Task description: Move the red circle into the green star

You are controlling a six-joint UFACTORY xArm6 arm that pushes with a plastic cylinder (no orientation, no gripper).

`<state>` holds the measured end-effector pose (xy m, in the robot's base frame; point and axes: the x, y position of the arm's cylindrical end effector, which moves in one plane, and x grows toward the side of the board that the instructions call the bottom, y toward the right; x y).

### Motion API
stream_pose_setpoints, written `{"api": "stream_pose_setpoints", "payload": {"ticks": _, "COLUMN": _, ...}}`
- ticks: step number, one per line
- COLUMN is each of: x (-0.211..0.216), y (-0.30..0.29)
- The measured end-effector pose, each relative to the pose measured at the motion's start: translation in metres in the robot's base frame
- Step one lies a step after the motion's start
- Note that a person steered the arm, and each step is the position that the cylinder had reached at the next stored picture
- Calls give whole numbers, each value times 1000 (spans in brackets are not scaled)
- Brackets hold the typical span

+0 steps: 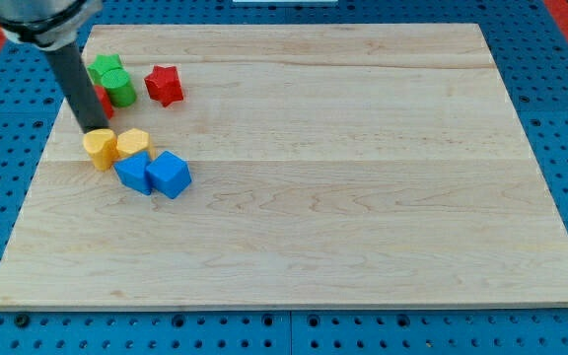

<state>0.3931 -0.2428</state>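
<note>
The red circle (104, 102) is mostly hidden behind my rod, only its right edge shows, at the view's upper left. The green star (106, 68) lies just above it. A green circle (120, 89) sits touching the red circle's right side, below the star. My tip (95, 128) rests just below the red circle and right above a yellow block (99, 148). The rod (75, 81) slants up to the view's left.
A red star (164, 85) lies right of the green blocks. A second yellow block (133, 144) touches the first. Two blue blocks (135, 173) (170, 175) sit below them. The wooden board (363, 197) rests on a blue pegboard.
</note>
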Motion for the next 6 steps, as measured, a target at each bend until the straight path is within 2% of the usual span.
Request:
{"api": "stream_pose_setpoints", "payload": {"ticks": 2, "x": -47, "y": -4}}
{"api": "stream_pose_setpoints", "payload": {"ticks": 3, "x": -33, "y": -17}}
{"api": "stream_pose_setpoints", "payload": {"ticks": 4, "x": -53, "y": -44}}
{"api": "stream_pose_setpoints", "payload": {"ticks": 5, "x": -104, "y": -47}}
{"api": "stream_pose_setpoints", "payload": {"ticks": 6, "x": -114, "y": -51}}
